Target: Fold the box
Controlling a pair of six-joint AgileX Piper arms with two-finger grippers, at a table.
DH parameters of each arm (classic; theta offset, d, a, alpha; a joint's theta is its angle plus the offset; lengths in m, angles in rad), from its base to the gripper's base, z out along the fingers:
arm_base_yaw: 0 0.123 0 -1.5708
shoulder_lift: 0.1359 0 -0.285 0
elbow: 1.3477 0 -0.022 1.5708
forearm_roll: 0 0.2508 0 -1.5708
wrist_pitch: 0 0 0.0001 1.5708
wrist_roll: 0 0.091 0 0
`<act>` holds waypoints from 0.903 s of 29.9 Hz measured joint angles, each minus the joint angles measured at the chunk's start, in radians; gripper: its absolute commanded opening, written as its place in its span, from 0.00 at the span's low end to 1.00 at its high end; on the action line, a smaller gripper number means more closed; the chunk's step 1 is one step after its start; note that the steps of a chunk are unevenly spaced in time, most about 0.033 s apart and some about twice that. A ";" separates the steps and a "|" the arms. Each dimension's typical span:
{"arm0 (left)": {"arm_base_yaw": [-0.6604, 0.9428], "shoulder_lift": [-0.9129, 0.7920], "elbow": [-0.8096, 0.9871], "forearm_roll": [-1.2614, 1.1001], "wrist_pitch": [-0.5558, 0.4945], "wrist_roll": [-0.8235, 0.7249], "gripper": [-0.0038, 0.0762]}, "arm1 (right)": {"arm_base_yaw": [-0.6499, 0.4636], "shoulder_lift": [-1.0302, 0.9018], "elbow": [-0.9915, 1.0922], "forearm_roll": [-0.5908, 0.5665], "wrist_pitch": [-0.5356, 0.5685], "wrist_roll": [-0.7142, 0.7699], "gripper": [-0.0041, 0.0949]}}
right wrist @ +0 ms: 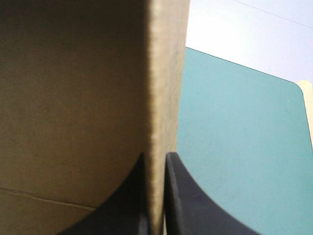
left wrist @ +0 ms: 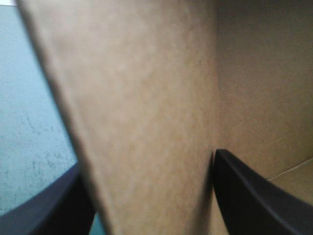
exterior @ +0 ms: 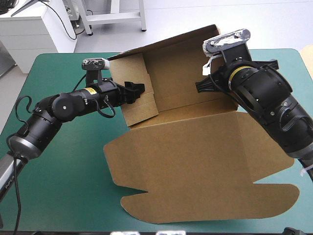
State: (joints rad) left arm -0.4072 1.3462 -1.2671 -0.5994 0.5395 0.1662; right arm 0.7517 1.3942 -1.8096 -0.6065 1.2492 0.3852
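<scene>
With my right gripper (exterior: 201, 86) clamped on the box (exterior: 195, 156) and left gripper (exterior: 139, 90) open astride its side flap (exterior: 143, 111), I judged wall-tucking came next.

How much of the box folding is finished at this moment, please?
Done: the box has its far wall and left side wall raised. In hand: the right tool is shut on an upright board edge; the left tool straddles the left side wall, fingers apart. Left: tucking the walls; the lid lies flat on the teal-green cover.
</scene>
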 measured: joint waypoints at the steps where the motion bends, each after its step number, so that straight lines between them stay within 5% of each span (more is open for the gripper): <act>1: 0.000 0.000 0.000 -0.005 -0.007 0.000 0.61 | 0.000 0.000 -0.013 0.000 0.000 -0.004 0.04; 6: -0.001 -0.001 0.000 -0.050 -0.041 0.003 0.49 | 0.000 0.000 -0.049 -0.006 0.001 -0.026 0.04; 11: -0.002 -0.002 0.000 -0.075 -0.059 0.019 0.04 | 0.000 0.000 -0.055 -0.031 0.001 -0.031 0.04; 27: -0.045 -0.047 0.008 0.008 -0.116 0.011 0.04 | 0.001 -0.014 -0.071 -0.063 0.002 -0.028 0.04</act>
State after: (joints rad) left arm -0.4517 1.2988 -1.2594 -0.5909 0.4235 0.1772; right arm 0.7528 1.3800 -1.8806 -0.6697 1.2510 0.3571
